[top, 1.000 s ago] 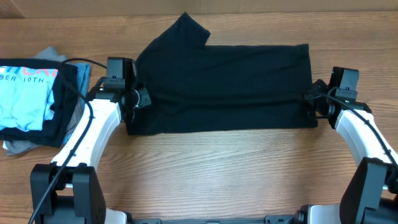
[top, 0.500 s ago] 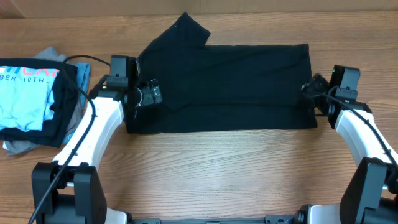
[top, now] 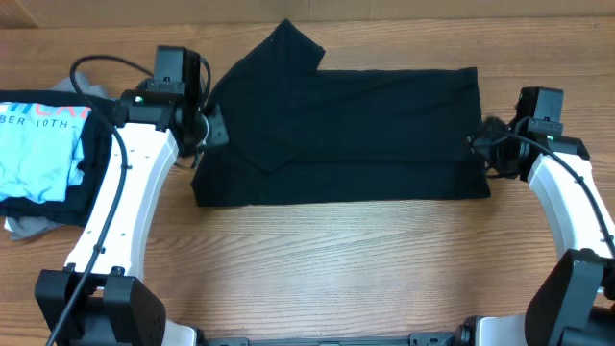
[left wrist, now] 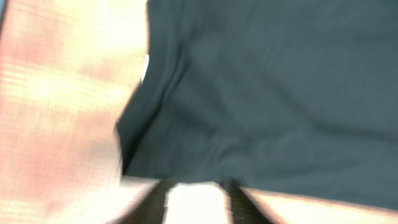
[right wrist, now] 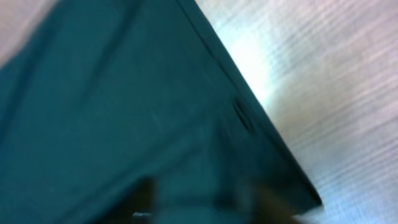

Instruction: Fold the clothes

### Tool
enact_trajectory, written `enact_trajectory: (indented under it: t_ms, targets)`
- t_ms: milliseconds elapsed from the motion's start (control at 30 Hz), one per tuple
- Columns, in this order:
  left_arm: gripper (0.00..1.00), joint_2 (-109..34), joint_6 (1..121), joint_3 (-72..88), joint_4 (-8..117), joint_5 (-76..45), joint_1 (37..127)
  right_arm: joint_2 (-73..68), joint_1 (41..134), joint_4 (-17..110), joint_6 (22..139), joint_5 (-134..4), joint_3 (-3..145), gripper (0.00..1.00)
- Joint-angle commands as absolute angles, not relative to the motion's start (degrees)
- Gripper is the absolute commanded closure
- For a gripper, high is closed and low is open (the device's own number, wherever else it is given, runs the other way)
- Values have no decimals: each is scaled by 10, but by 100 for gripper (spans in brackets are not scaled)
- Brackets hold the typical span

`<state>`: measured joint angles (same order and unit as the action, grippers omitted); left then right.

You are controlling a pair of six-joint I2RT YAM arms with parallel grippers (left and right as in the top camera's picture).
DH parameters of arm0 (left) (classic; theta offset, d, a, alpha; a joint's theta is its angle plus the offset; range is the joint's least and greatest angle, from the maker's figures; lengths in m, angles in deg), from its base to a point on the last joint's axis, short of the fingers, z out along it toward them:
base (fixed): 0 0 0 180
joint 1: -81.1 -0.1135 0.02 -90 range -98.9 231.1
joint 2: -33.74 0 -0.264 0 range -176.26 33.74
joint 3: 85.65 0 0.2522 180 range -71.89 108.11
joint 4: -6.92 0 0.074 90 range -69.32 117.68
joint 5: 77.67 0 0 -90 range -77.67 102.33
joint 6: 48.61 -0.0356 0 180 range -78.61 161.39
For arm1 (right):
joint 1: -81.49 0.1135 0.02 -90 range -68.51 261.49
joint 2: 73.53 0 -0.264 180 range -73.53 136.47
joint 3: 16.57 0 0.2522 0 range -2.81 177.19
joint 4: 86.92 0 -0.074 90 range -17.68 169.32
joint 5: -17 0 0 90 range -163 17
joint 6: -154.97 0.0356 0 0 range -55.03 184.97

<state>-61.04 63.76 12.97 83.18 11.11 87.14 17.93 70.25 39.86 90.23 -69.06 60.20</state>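
Nearby, a blue T-shirt (top: 38, 154) lies left of the clothes (top: 365, 135).

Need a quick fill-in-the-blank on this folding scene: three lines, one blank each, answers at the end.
1. The black T-shirt lies folded on a ___ table.
2. Its one loose sleeve juts out on the robot's ___ side.
3. The top T-shirt of the side pile is light ___ with white lettering.

Missing words: wooden; left; blue.
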Motion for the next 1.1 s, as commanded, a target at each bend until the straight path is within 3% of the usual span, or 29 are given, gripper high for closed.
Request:
enact_trajectory:
  t_ms: [0, 467, 1067]
  targets:
    - [96, -623, 667, 118, 859, 110, 887, 179, 703, 358, 898, -686, 613, 96]
    - [96, -729, 674, 63, 798, 97, 995, 180, 703, 394, 898, -669, 557, 96]
    - [96, -801, 673, 63, 721, 98, 1007, 182, 703, 457, 898, -669, 515, 96]
